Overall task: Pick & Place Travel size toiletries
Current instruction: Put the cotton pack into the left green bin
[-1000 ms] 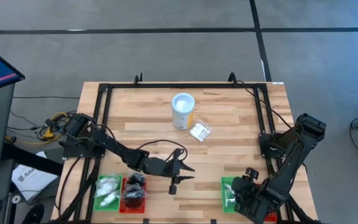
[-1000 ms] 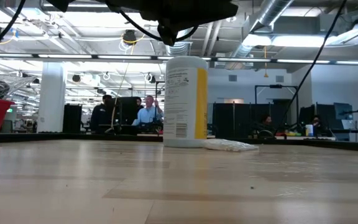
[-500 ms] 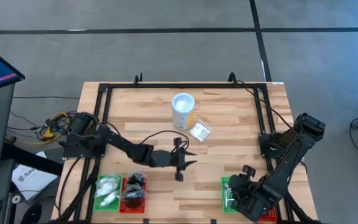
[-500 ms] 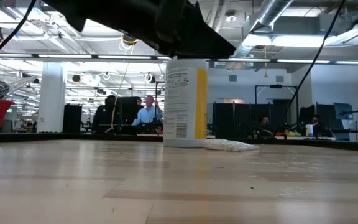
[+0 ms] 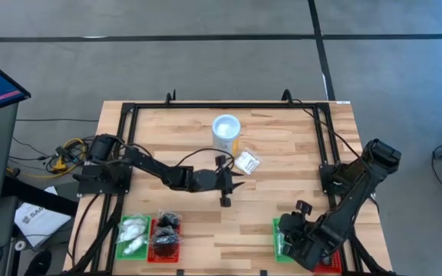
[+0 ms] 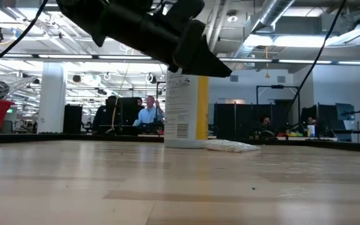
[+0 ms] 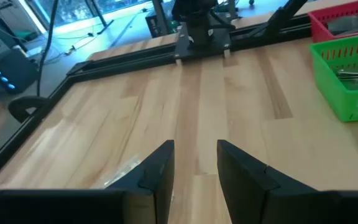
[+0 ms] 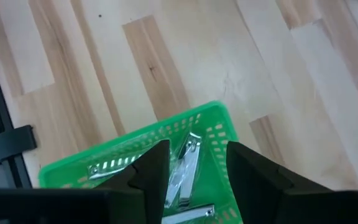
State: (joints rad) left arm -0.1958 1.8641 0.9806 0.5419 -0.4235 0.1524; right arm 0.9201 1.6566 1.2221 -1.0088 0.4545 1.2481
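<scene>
Moved since a second ago: my left pincer (image 5: 227, 186) has swung away from the left-hand trays, up and toward the middle of the tabletop (image 5: 282, 199), and now sits just short of the packet; my right arm has crept a little further over its green tray.
Left pincer: fingers parted by a narrow gap in the left wrist view, nothing between them.
Right pincer (image 8: 191, 163): poised over the green tray (image 8: 219, 121) at about 5 o'clock on the tabletop; jaws part open with no thing clamped, and they have been narrowing over the last second.
Packet (image 5: 246, 162): the one loose toiletry I can see out on the bare wood, lying flat just beside the white tub (image 5: 225, 135), at roughly 5 o'clock from it; whether they touch I cannot tell.
Packet seen from table height (image 6: 232, 146): low, flat and crinkled, hardly rising off the wood.
Handling, my guess: very light, with soft slippery wrap over something small inside; likely to slide or spin if nudged from one side.
Where I'd take hold: across the short width near the middle, fingers down to the wood on both sides, approaching from the side away from the tub so I don't knock it.
Already sorted: white packets in the left green tray (image 5: 123, 238), dark ones in the red tray (image 5: 153, 250) next to it, at about 7 o'clock.
</scene>
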